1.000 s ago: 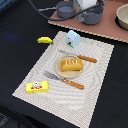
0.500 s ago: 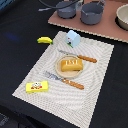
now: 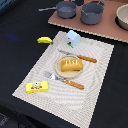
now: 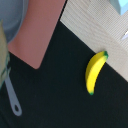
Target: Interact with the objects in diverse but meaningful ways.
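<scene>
Resting on plate (image 3: 60,73): bread loaf (image 3: 71,64); pots (image 3: 92,12) on board, contents unseen; hand state indiscernible.

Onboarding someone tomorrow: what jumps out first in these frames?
The place setting: an orange-brown bread loaf on a plate at the middle of the striped placemat, with a fork and knife on either side. Then the yellow banana, lying on the black cloth just off the mat's edge. A gripper finger shows at the left edge of the wrist view.

Glossy plastic banana (image 4: 95,73), ribbed woven placemat (image 3: 97,75), matt grey pot (image 3: 92,13)
</scene>
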